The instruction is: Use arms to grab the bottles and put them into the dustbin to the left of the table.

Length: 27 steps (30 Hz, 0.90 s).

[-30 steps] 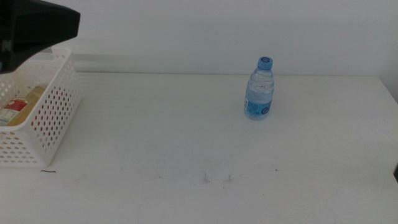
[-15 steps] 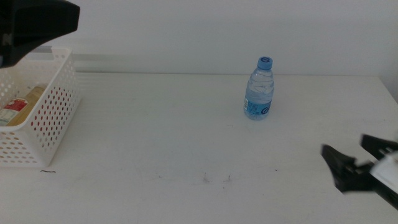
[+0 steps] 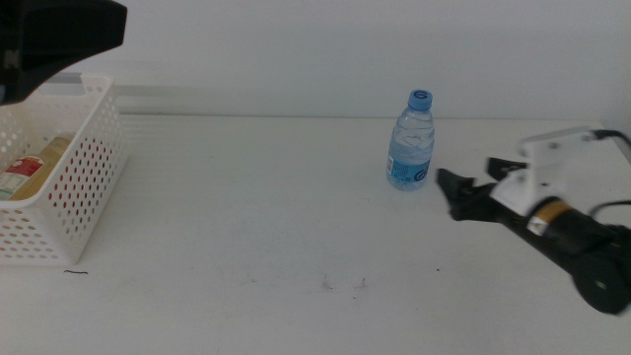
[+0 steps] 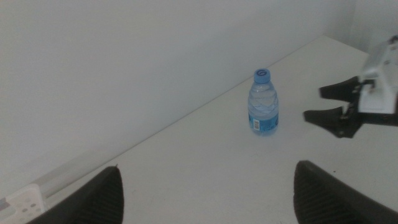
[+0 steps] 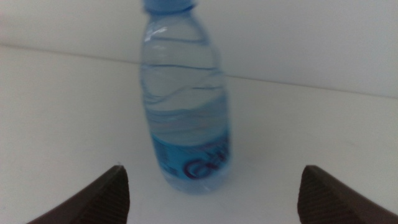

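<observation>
Right claw [image 3: 471, 186] spread, just beside upright water bottle [image 3: 410, 141] — clear, blue cap.

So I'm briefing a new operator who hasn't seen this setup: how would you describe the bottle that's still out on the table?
Start from the white table, with the white perforated dustbin at its left end. Right of centre, towards the wall, the water bottle stands upright. The open right gripper faces it from the right. It is clear with a blue cap and blue label, and it is the only bottle outside the dustbin.
</observation>
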Each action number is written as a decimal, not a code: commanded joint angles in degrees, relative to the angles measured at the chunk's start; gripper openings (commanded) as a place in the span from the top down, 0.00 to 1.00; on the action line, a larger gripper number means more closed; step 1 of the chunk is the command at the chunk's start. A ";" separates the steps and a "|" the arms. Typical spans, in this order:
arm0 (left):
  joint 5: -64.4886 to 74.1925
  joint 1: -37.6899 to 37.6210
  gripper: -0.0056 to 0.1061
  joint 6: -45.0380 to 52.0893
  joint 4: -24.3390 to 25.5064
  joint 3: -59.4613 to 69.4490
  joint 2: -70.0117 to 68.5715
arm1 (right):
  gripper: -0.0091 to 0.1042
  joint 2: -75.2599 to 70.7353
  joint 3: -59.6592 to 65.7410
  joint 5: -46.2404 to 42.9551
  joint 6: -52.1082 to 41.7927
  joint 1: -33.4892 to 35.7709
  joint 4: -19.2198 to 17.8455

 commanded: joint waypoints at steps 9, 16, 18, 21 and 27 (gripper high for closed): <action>-0.73 -0.31 0.11 -0.49 -0.02 0.13 -0.11 | 0.11 13.56 -15.80 -1.14 -0.12 1.82 -5.81; -0.73 -0.31 0.11 -0.49 -0.02 0.13 -0.11 | 0.11 21.37 -25.58 -1.06 0.03 2.03 -6.37; -0.73 -0.31 0.11 -0.49 -0.02 0.13 -0.11 | 0.19 22.75 -27.38 -0.43 0.03 2.15 -6.47; -0.84 -0.31 0.11 -0.49 -0.02 0.13 -0.11 | 0.64 22.25 -27.83 1.96 0.03 2.89 -7.24; -0.94 -0.31 0.11 -0.49 -0.02 0.13 -0.11 | 0.89 17.53 -30.52 2.61 0.64 9.47 -7.90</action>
